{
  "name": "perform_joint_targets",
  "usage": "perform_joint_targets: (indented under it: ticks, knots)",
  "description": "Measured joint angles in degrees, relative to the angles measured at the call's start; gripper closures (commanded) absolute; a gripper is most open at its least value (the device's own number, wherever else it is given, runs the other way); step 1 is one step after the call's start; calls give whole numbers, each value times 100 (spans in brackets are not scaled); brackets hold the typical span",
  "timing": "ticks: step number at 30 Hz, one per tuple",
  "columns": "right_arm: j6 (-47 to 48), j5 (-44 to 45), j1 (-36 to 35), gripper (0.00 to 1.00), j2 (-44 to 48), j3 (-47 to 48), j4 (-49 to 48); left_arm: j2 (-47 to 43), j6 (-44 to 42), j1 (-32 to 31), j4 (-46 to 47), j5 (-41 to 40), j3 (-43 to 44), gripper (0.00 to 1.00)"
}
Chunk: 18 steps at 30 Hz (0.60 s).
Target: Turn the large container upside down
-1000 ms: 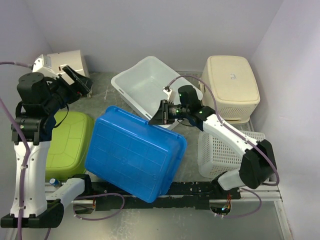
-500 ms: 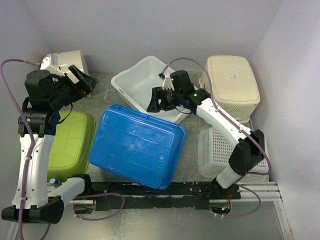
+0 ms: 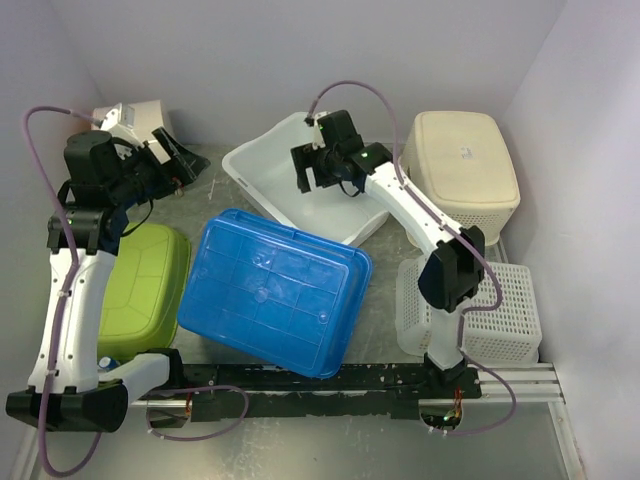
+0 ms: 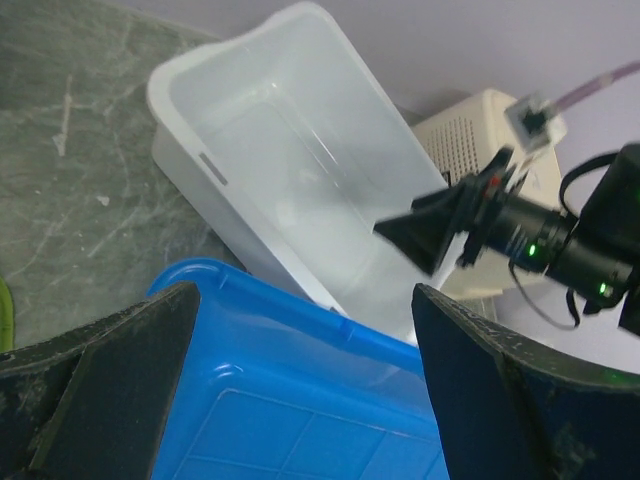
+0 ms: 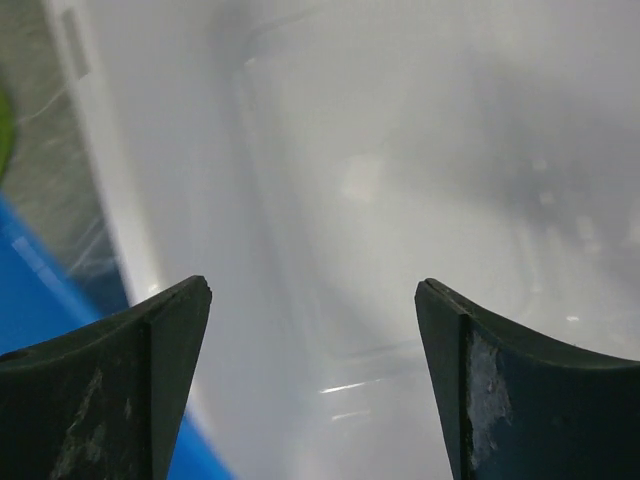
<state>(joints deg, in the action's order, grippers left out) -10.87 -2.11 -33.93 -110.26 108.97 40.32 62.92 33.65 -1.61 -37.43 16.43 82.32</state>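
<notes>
The large blue container [image 3: 272,305] lies bottom up in the middle of the table, its ribbed underside facing the camera, and neither gripper touches it. My right gripper [image 3: 308,172] hangs open over the white tub [image 3: 250,170]; in the right wrist view the gripper [image 5: 312,285] has only the tub's inside [image 5: 400,150] between its jaws, with a strip of the blue container [image 5: 30,300] at lower left. My left gripper [image 3: 178,160] is raised at the far left, open and empty. The left wrist view puts that gripper [image 4: 305,295] above the blue container's far edge [image 4: 300,420].
An overturned green tub [image 3: 145,290] lies left of the blue container. A cream basket [image 3: 460,170] sits upside down at the back right, with a white lattice basket [image 3: 500,310] in front of it. A beige box [image 3: 135,115] stands at the back left. Walls close in on three sides.
My right gripper opened, let go of the blue container's far rim and drew back over the white tub. The blue container settled flat. The left arm shifted slightly.
</notes>
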Motion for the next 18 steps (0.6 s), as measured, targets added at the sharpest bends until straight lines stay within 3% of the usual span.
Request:
perform_joint_targets:
  ticks: [8,18]
  knots:
    - [990,994,754,14,-680,994,11,433,-170,-588,-9,337,-188,1]
    - [2610,1054,1314,15,-2411,2481,151,490,-221,-782,-4,361,-280,1]
